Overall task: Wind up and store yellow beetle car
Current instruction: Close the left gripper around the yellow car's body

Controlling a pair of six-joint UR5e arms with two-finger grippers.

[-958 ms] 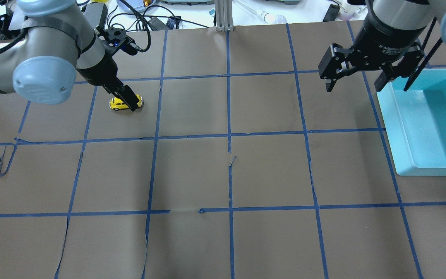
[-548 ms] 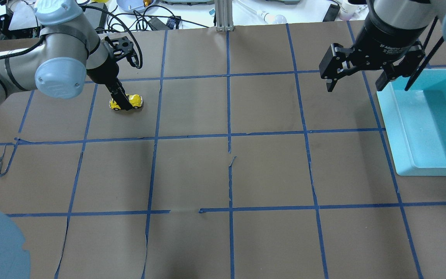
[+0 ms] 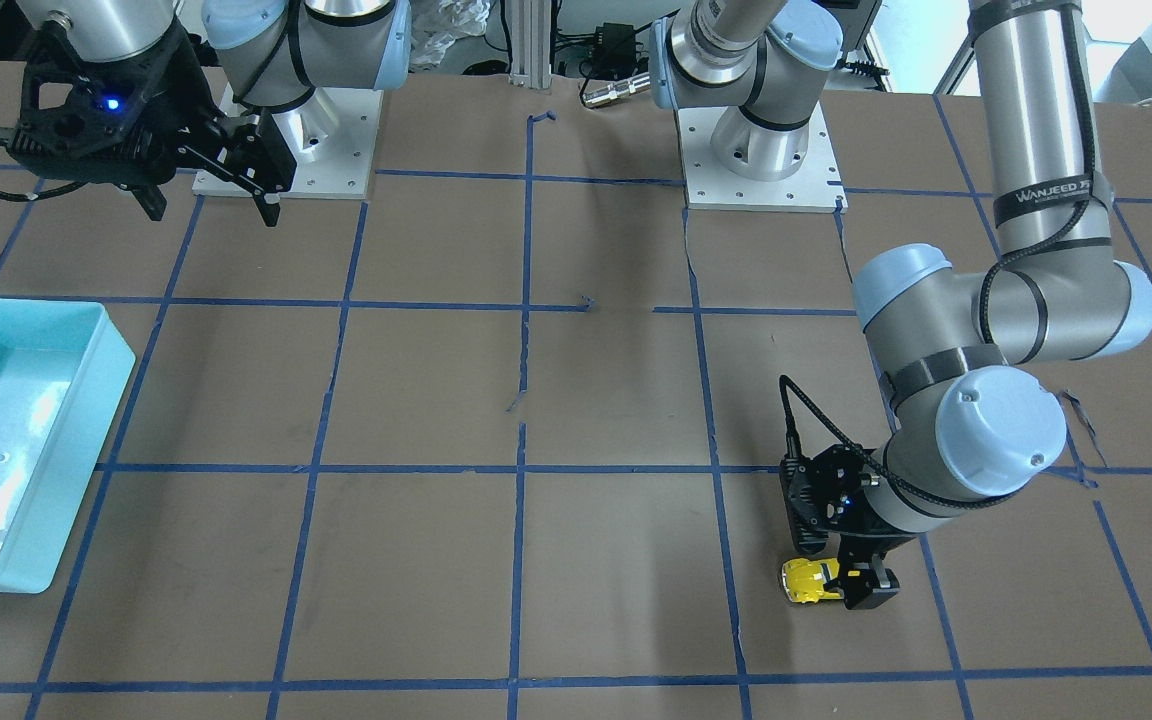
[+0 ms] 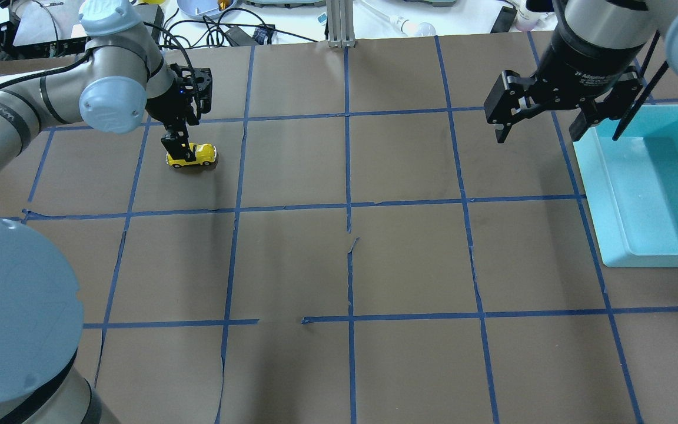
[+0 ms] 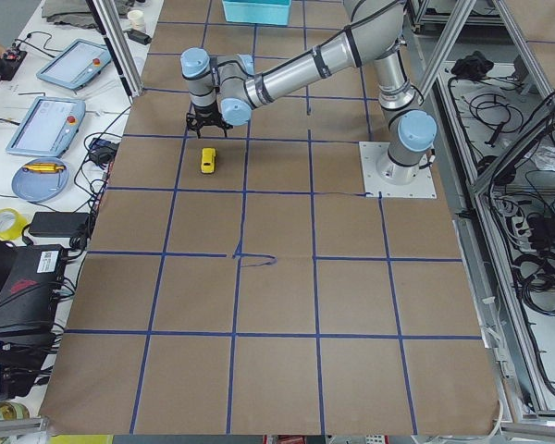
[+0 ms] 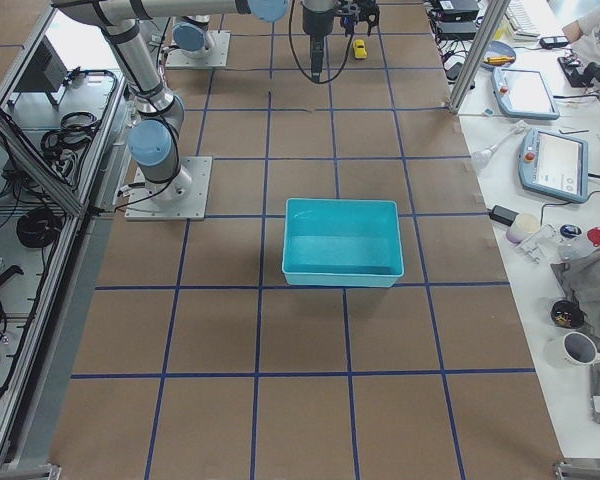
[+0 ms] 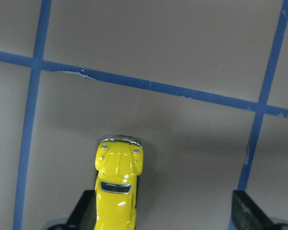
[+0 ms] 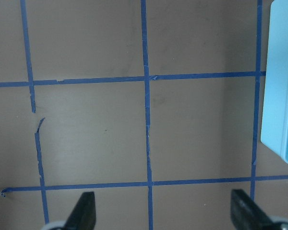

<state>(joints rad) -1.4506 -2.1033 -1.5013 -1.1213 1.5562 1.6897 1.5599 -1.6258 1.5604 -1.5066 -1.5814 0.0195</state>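
Observation:
The yellow beetle car (image 4: 196,155) stands on its wheels on the brown table in the far left area. It also shows in the front view (image 3: 809,581) and the left wrist view (image 7: 116,184). My left gripper (image 4: 177,146) is open and low over the car's rear end. In the left wrist view (image 7: 165,213) the car sits just inside one finger (image 7: 86,211), with a wide gap to the other finger. My right gripper (image 4: 538,132) is open and empty, high above the table beside the bin. It also shows in the front view (image 3: 211,208).
A teal bin (image 4: 595,194) stands at the table's right edge, empty; it also shows in the front view (image 3: 111,385) and the right wrist view (image 8: 278,96). Blue tape lines grid the brown paper. Cables and tools lie beyond the far edge.
My left arm has swung and its wrist has turned; the gripper has come down over the car. The car and the right arm have stayed put.

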